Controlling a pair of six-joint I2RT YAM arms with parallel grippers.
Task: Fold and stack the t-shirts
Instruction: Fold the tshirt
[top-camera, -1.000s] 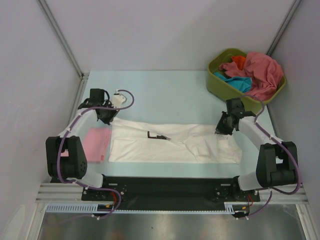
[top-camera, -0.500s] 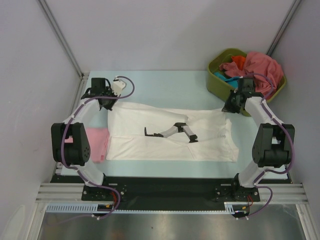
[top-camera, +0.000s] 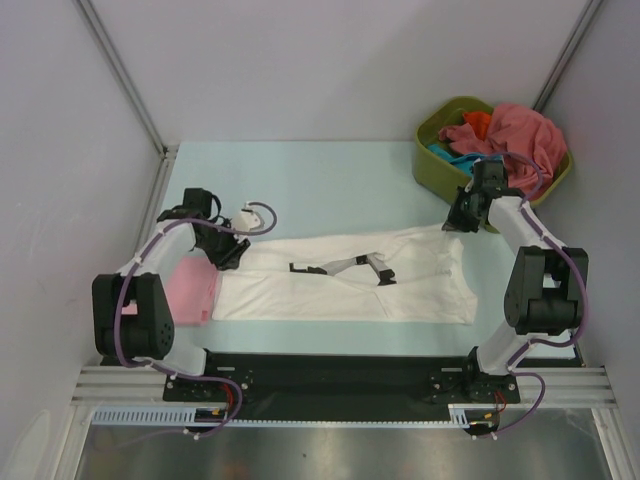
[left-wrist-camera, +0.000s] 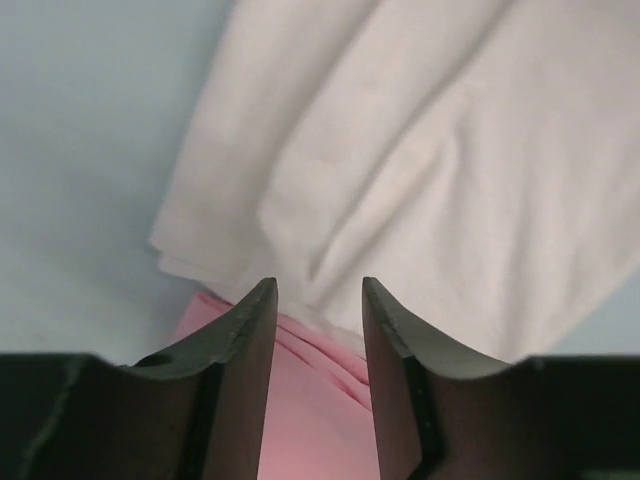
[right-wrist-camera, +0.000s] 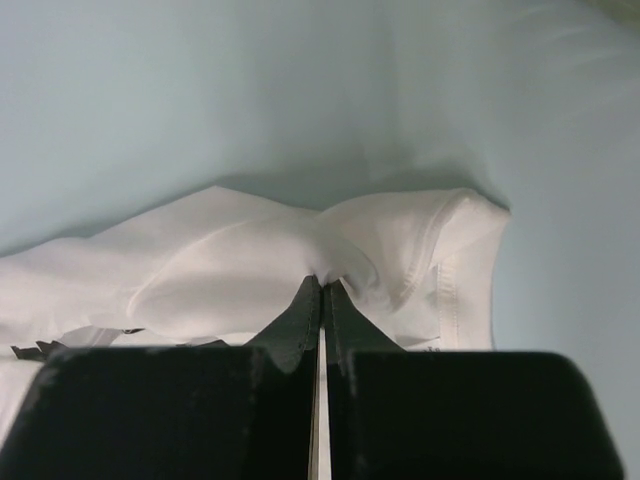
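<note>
White t-shirt (top-camera: 330, 295): long axis 9–3 o'clock. Right fingers (top-camera: 456, 222) pinch its 2 o'clock corner; left fingers (top-camera: 228, 253) parted, empty, at 9 o'clock.

One white t-shirt (top-camera: 420, 285), one pink t-shirt (top-camera: 190, 285), three coloured ones (top-camera: 515, 140), one tub (top-camera: 428, 160).

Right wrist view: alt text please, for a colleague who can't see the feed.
The right claw is shut on a bunched fold of the white t-shirt. The cloth's stitched edge curls at the right, and the pale blue table fills the upper half.
</note>
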